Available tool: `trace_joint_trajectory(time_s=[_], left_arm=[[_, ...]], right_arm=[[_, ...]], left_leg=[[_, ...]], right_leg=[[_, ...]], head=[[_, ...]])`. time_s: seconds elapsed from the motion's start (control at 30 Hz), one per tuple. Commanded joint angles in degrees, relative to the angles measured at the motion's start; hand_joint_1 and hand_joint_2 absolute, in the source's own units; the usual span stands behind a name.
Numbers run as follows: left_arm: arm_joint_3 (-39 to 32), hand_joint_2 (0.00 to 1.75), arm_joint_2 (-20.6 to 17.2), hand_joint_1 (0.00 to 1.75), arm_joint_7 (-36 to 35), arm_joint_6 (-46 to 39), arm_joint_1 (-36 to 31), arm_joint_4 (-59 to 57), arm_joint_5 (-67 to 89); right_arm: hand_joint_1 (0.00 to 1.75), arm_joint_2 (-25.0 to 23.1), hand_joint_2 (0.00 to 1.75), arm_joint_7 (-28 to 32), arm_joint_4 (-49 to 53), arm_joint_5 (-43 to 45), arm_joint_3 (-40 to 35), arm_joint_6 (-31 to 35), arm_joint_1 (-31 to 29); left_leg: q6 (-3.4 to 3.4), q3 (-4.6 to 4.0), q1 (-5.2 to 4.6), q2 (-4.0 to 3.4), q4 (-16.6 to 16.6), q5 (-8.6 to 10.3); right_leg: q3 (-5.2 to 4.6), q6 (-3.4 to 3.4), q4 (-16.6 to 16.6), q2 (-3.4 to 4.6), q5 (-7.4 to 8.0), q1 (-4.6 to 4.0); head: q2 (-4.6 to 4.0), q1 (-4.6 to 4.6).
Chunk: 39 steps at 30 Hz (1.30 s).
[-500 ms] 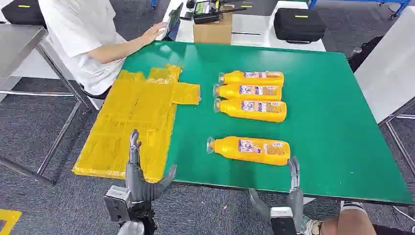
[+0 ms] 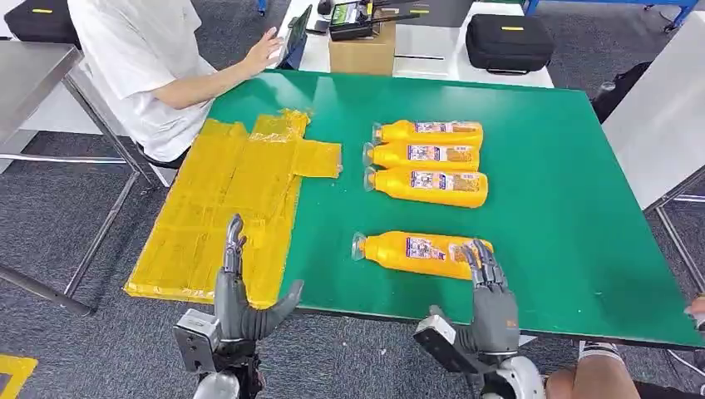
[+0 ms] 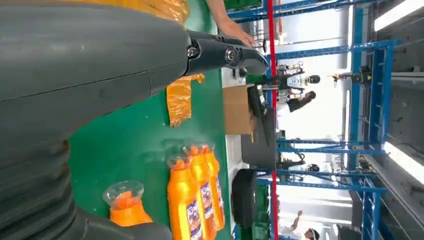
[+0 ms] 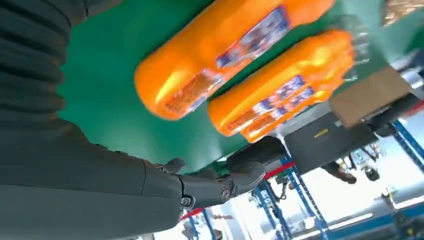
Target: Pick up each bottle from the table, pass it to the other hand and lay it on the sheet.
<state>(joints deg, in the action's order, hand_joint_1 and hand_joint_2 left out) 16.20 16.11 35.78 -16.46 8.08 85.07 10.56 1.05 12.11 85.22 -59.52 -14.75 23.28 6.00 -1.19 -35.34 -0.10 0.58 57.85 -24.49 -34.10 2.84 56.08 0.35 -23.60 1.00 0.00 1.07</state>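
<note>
Four bottles on table, both hands empty

Right hand (image 2: 490,303) at near table (image 2: 565,208) edge, fingers apart & extended, tips over base end of the nearest bottle (image 2: 420,253); contact can't be told. Nothing gripped. Three more bottles (image 2: 428,166) lie side by side just beyond it, caps pointing toward left hand's side. Left hand (image 2: 241,303) also spread w/ thumb out, holding nothing, fingertips above near edge of yellow sheet (image 2: 233,199). Person in white (image 2: 141,58) sits past the sheet.
</note>
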Motion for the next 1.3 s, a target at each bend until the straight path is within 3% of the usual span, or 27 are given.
trace_joint_trajectory(time_s=[0.03,0.13,0.57,0.9,1.3], left_arm=[[-0.4,1.75,-1.9,0.00,-0.5,2.8,-1.6,-1.2,-0.7],[-0.1,1.75,-1.8,0.00,-0.7,3.9,-2.1,-1.1,-0.3],[1.6,1.75,-2.2,0.00,-1.2,5.9,-3.7,-3.6,0.3],[2.9,1.75,-2.5,0.00,-0.5,5.8,-5.2,-5.4,-0.8],[3.0,1.75,-2.6,0.00,-0.6,5.8,-5.4,-5.5,-1.4]], right_arm=[[0.00,7.1,1.75,-2.9,-11.1,0.0,2.2,-8.0,-10.8],[0.00,7.8,1.75,-3.5,-17.2,-5.0,1.1,-8.3,-15.9],[0.00,4.1,1.75,-2.9,-34.8,-1.8,-1.9,-12.7,-26.9],[0.00,3.4,1.75,1.7,-44.1,1.0,-5.1,-13.9,-31.0],[0.00,4.9,1.75,-1.4,-53.7,-1.8,-12.2,-18.7,-38.5]], left_leg=[[0.09,0.37,0.04,-0.19,-0.1,-0.12],[0.05,0.17,0.02,-0.21,-0.1,-0.05],[0.05,0.25,0.03,-0.21,-0.1,-0.04],[0.08,0.35,0.06,-0.15,-0.1,-0.07],[0.08,0.37,0.04,-0.28,-0.1,-0.07]], right_leg=[[0.32,-0.14,-0.1,0.12,-0.06,-0.06],[0.12,-0.07,-0.1,0.15,0.02,-0.04],[0.21,-0.07,-0.1,0.16,0.02,-0.05],[0.34,-0.12,-0.1,0.08,-0.02,-0.08],[0.29,-0.12,0.0,0.18,0.00,-0.07]], head=[[0.00,0.02],[0.00,0.04],[0.00,0.02],[0.00,0.02],[0.00,0.04]])
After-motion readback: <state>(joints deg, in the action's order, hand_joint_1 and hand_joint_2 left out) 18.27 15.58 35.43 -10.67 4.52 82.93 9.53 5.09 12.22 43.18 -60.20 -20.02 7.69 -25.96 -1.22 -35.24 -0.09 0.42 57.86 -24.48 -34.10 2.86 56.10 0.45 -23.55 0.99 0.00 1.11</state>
